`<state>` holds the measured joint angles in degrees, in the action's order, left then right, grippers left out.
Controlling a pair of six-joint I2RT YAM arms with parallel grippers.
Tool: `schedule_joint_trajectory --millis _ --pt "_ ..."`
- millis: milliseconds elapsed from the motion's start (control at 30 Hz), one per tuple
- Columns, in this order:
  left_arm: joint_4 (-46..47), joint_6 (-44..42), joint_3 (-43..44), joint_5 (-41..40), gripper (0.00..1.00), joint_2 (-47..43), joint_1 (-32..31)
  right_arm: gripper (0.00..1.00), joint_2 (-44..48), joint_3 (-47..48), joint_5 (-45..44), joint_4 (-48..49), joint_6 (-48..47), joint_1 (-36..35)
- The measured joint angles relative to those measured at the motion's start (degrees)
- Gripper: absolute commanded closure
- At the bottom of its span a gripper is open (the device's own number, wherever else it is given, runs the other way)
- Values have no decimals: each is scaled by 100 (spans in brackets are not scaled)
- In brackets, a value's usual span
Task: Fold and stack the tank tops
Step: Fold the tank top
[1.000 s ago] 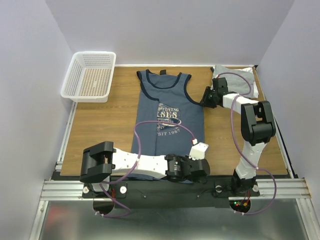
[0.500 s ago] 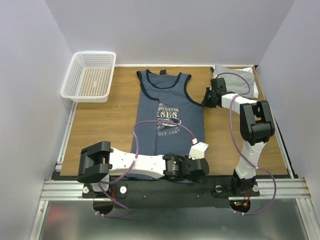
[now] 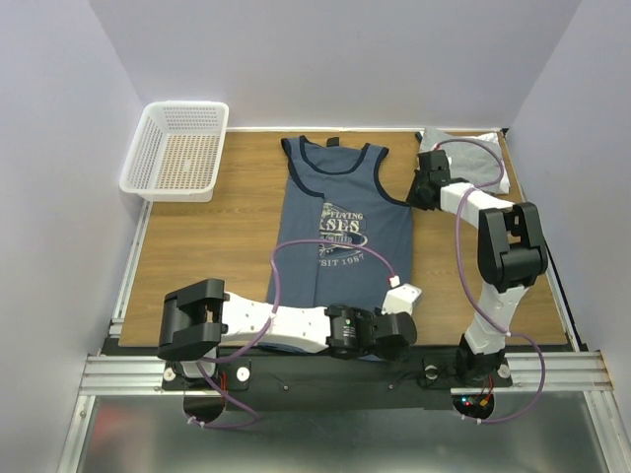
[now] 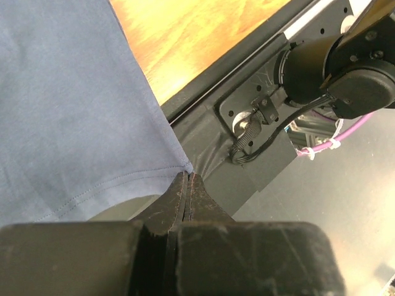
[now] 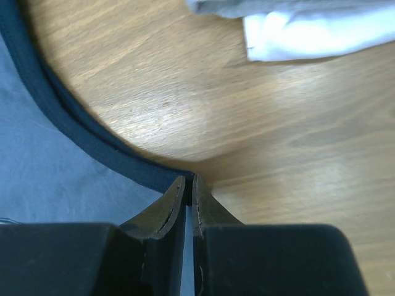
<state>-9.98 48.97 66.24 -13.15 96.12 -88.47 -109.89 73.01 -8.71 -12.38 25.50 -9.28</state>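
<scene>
The navy tank top point(image 3: 340, 227) with dark trim and a pale chest print lies flat in the middle of the table, straps at the far side. My left gripper point(image 3: 399, 320) is shut on its near right hem corner point(image 4: 179, 166) at the table's front edge. My right gripper point(image 3: 412, 197) is shut on the dark trim point(image 5: 92, 132) of its right armhole edge. Folded light grey and white tank tops point(image 3: 473, 163) lie at the far right; they also show in the right wrist view point(image 5: 308, 31).
A white plastic mesh basket point(image 3: 177, 148) stands at the far left corner. The black front rail with the right arm's base point(image 4: 333, 68) lies just past the hem. White walls close in on three sides.
Both grippers have shifted to the right with the navy tank top, so the whole garment now lies a little further right on the table.
</scene>
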Motion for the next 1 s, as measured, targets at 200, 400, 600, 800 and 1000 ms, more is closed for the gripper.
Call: schedule_joint_trajectory --millis 200,400,600,800,1000 --pt "208 20 -79 35 100 94 -20 91 192 0 -35 -94 13 37" --pt "369 330 -723 -138 100 -269 -2 92 229 0 212 -103 136 37" --pt "422 774 -1296 -426 100 -920 37 91 229 11 470 -118 398 -33" --pt "367 1279 -1808 -730 100 -1534 48 91 227 297 608 -210 699 -227" --pt "109 1742 -2092 -883 100 -1696 55 91 -22 885 638 -208 1047 -551"
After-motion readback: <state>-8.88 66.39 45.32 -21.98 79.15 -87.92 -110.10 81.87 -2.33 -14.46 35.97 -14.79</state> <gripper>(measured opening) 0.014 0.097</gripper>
